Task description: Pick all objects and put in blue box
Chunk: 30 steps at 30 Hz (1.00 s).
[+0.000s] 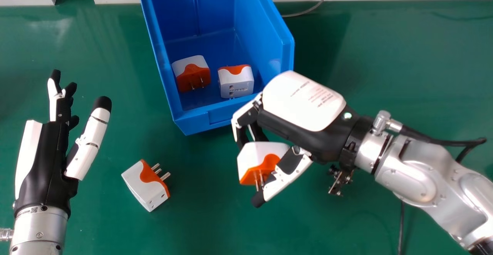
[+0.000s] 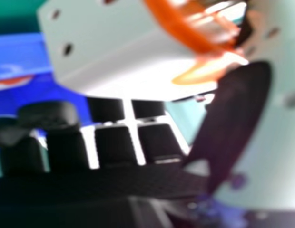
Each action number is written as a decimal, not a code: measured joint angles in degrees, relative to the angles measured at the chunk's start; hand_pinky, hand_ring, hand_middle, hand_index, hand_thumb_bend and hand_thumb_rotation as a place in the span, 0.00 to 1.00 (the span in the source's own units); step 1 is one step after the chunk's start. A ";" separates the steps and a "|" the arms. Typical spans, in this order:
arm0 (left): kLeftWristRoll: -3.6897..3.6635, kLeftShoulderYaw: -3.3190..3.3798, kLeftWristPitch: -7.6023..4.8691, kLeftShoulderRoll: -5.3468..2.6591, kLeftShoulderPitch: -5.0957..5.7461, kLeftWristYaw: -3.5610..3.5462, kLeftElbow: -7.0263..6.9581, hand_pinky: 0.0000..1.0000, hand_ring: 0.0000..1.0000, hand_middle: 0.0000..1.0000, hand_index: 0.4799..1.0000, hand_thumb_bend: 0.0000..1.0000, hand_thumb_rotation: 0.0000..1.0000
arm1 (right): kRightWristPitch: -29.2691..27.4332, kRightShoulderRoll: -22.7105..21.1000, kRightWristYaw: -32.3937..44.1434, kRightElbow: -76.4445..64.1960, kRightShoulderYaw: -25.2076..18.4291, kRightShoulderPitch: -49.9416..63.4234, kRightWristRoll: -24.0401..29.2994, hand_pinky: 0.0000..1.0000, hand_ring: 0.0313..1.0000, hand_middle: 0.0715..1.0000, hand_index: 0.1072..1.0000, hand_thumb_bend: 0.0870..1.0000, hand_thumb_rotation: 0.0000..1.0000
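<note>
Plug adapter (image 1: 259, 160) is clamped by the right robot hand (image 1: 302, 106), held just outside the blue box (image 1: 221, 115), on its near side.

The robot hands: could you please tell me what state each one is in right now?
Left robot hand: open, holding nothing.
Right robot hand: closed on a white and orange plug adapter, between fingers and thumb.

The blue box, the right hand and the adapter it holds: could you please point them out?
Blue box (image 1: 197, 121): head view, front wall.
Right hand (image 1: 302, 103): head view, back of the hand.
Held adapter (image 1: 249, 155): head view, white casing.
</note>
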 measured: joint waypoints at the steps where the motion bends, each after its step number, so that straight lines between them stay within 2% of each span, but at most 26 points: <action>1: 0.02 0.00 0.00 0.00 0.00 0.04 0.05 0.93 0.99 0.98 0.98 0.44 0.87 | 0.12 0.38 0.65 -0.78 -0.54 -0.02 0.60 0.02 0.03 0.04 0.05 0.23 0.34; 6: 0.37 -0.07 -0.02 0.00 -0.23 0.18 0.17 0.94 0.99 0.98 0.98 0.44 0.87 | 1.12 3.54 2.33 -2.22 -1.98 -2.57 2.82 0.02 0.03 0.05 0.05 0.23 0.32; 10: 0.55 -0.22 -0.27 0.01 -0.74 0.42 0.94 0.94 0.99 0.98 0.98 0.44 0.87 | 1.73 6.99 1.67 1.46 -2.80 -8.73 2.64 0.02 0.03 0.05 0.05 0.24 0.30; 12: 0.56 -0.40 -0.57 0.01 -1.08 0.47 1.59 0.94 0.99 0.98 0.98 0.43 0.87 | 2.99 9.45 -0.70 6.30 -3.05 -13.14 1.43 0.02 0.03 0.05 0.05 0.24 0.29; 16: 0.52 -0.45 -1.22 -0.01 -1.00 0.61 2.32 0.94 0.99 0.98 0.98 0.44 0.86 | 5.25 13.59 -6.92 15.10 -3.08 -20.56 -2.97 0.01 0.02 0.05 0.04 0.25 0.27; 23: 0.21 -0.47 -1.64 -0.09 -0.98 0.79 2.30 0.94 0.99 0.98 0.98 0.46 0.86 | 10.97 22.11 -16.13 36.17 -0.27 -34.54 -8.18 0.02 0.03 0.05 0.06 0.25 0.25; 25: -0.12 -0.45 -1.67 -0.12 -0.82 0.77 2.29 0.94 0.99 0.98 0.98 0.46 0.86 | 13.72 24.34 -18.94 41.74 0.96 -37.90 -9.67 0.02 0.03 0.05 0.06 0.25 0.25; 30: -0.26 -0.47 -1.79 -0.23 -0.36 0.77 2.14 0.94 0.99 0.98 0.98 0.46 0.86 | 19.40 29.38 -25.39 53.33 3.36 -44.87 -11.52 0.03 0.04 0.07 0.10 0.25 0.29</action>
